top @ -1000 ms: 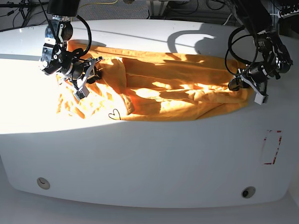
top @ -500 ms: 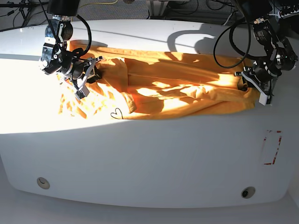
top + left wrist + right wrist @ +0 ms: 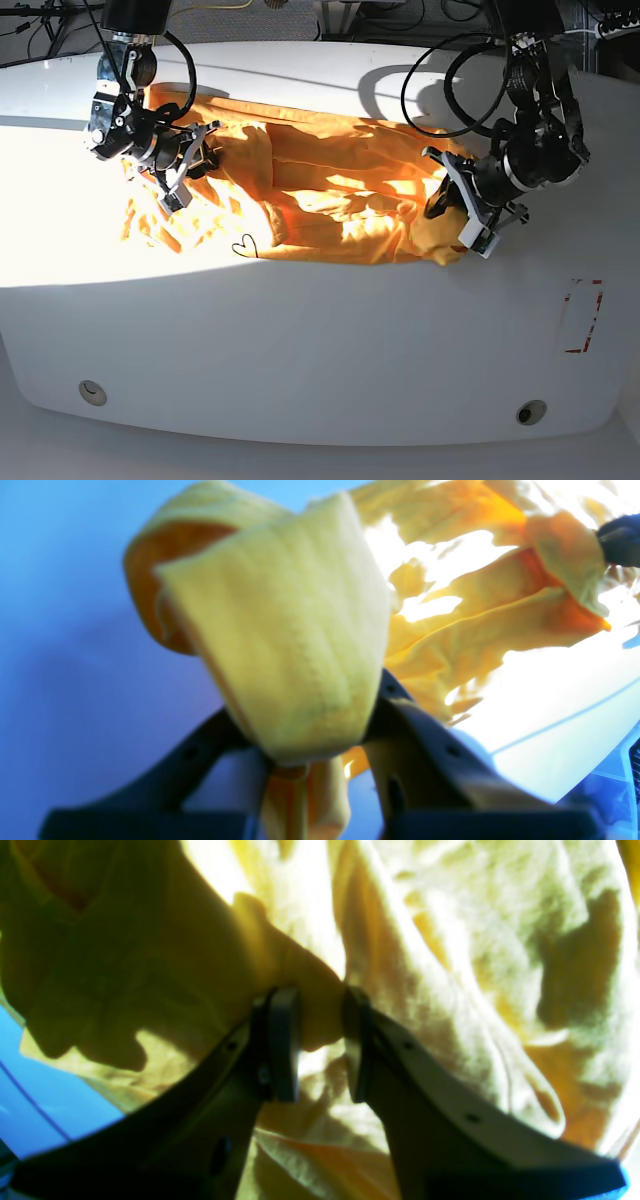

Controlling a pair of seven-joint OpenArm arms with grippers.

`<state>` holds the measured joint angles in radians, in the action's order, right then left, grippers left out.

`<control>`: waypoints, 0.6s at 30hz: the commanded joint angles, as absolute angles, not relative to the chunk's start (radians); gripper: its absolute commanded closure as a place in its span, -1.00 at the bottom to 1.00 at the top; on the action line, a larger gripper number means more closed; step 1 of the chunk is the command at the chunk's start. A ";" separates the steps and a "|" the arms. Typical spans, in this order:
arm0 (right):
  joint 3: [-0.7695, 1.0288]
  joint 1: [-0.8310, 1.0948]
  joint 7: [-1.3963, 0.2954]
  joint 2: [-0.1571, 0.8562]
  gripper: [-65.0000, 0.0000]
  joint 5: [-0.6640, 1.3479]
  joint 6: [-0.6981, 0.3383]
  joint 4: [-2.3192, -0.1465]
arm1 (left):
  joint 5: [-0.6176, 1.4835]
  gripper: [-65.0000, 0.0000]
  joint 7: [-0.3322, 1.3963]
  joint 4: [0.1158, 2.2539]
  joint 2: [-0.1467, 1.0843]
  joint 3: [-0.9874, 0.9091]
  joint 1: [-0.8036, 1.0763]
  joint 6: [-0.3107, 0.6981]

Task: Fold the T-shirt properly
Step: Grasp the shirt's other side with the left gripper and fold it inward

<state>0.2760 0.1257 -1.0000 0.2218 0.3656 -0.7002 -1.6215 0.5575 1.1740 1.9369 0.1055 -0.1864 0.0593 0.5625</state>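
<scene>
The orange-yellow T-shirt (image 3: 330, 200) lies crumpled across the white table (image 3: 300, 340), its small black heart drawing (image 3: 246, 245) near the front edge. On the right of the base view, my left gripper (image 3: 450, 205) is shut on the shirt's right end, which is drawn in over the body. In the left wrist view the left gripper (image 3: 305, 720) pinches a folded hem of the T-shirt (image 3: 280, 630). At the shirt's left end my right gripper (image 3: 185, 170) is shut on it. The right wrist view shows the right gripper (image 3: 320, 1040) pinching a fold of the T-shirt (image 3: 450, 965).
A red-edged rectangle (image 3: 582, 315) is marked on the table at the right. Two round fittings (image 3: 92, 391) (image 3: 531, 411) sit in the table's top near the front corners. Cables and equipment crowd the area behind the table. Strong sunlight falls on the left half.
My left gripper has shut on the shirt's right end and carried it leftward and forward, so the shirt now reaches less far right. The right gripper has stayed in place.
</scene>
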 commanded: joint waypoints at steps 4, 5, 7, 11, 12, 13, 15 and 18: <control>0.280 0.120 -1.015 0.232 0.53 0.355 -0.698 -1.632 | 0.587 0.87 1.139 1.879 0.007 -0.105 0.010 0.562; 0.280 0.120 -1.015 0.232 0.53 0.355 -0.698 -1.632 | 0.578 0.87 1.139 1.868 -0.007 -0.097 -0.001 0.562; 0.280 0.119 -1.015 0.232 0.53 0.355 -0.698 -1.632 | 0.555 0.87 1.139 1.847 -0.033 -0.079 -0.022 0.562; 0.280 0.119 -1.015 0.232 0.53 0.355 -0.698 -1.632 | 0.503 0.87 1.139 1.799 -0.070 -0.036 -0.042 0.562; 0.280 0.119 -1.015 0.232 0.53 0.355 -0.698 -1.632 | 0.489 0.87 1.138 1.782 -0.084 -0.027 -0.047 0.562; 0.280 0.119 -1.015 0.232 0.53 0.355 -0.698 -1.632 | 0.484 0.87 1.136 1.771 -0.093 -0.022 -0.048 0.562; 0.280 0.117 -1.015 0.232 0.53 0.355 -0.698 -1.632 | 0.476 0.87 1.136 1.751 -0.111 -0.021 -0.050 0.562; 0.280 0.116 -1.015 0.232 0.53 0.355 -0.698 -1.632 | 0.473 0.87 1.135 1.733 -0.125 -0.021 -0.051 0.562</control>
